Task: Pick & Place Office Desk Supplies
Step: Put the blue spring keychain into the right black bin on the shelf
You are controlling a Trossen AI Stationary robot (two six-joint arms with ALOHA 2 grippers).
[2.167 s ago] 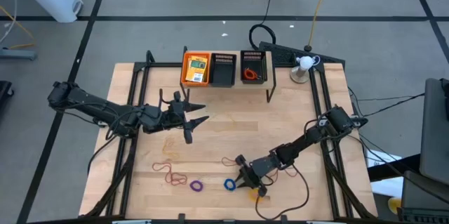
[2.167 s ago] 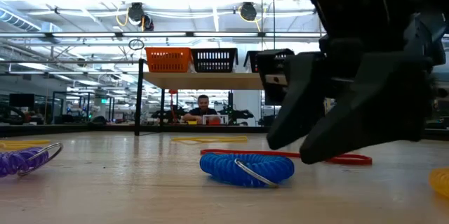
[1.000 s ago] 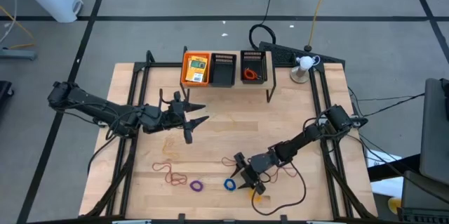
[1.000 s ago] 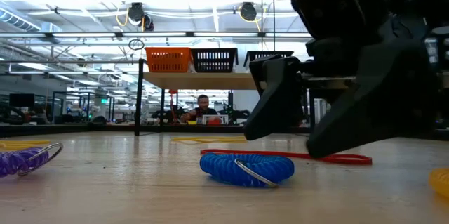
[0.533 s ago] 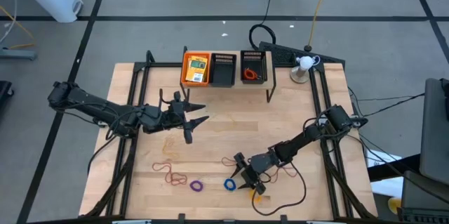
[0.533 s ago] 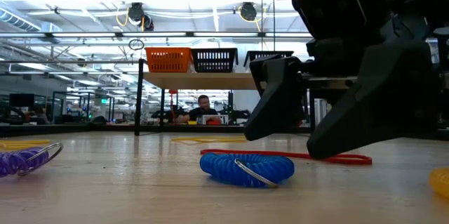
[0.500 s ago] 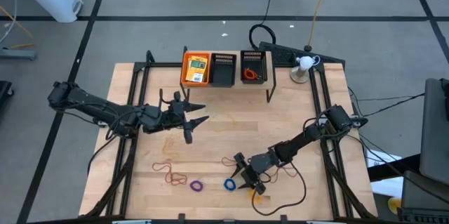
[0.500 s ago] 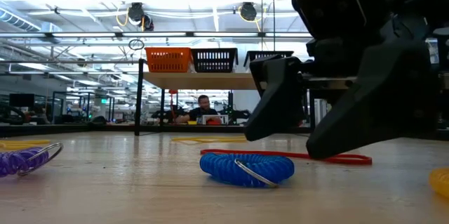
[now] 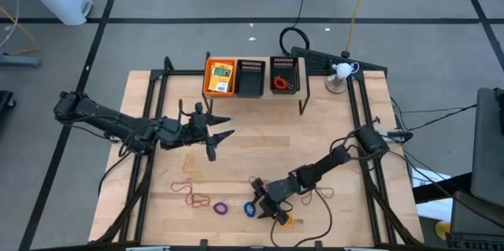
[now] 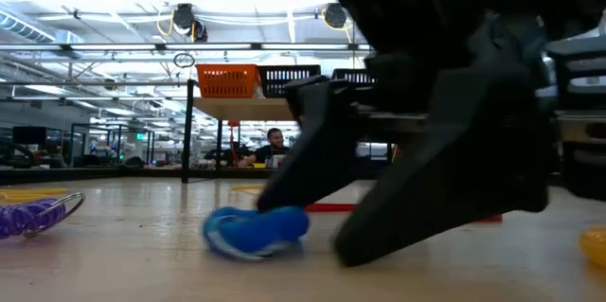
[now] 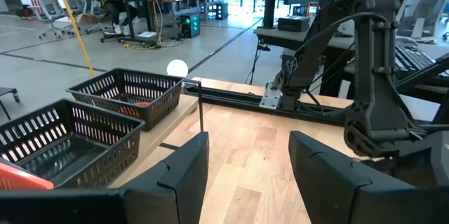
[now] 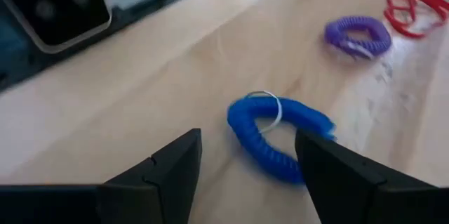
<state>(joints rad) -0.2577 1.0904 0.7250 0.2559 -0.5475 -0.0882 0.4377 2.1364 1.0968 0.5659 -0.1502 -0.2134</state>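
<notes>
My right gripper [image 9: 262, 206] sits low over the surface [image 9: 315, 125] with its fingers spread apart and nothing between them. The blue ring [image 12: 277, 136] lies flat just ahead of my fingertips; in the low view it [image 10: 256, 229] sits close beside one finger, and I cannot tell whether they touch. It is squashed into a coiled oval, its long axis running slantwise across my line of reach, with a thin metal loop at the end nearer the middle of my view. Past it lies the purple ring [image 12: 358, 36], also flat, and beyond that the red rubber-band loops [image 12: 414, 6]. A small orange ring [image 9: 285, 220] lies just behind my gripper.

Well away across the surface stands a raised shelf with three trays. The orange tray [image 9: 220, 76] holds a yellow-orange packet [image 9: 222, 75] with a green label. The middle black tray [image 9: 250, 77] shows nothing I can make out. The far black tray [image 9: 286, 75] holds something orange-red [image 9: 281, 83].

My left gripper [image 9: 211, 132] hangs open and empty, well apart, between me and the shelf.
</notes>
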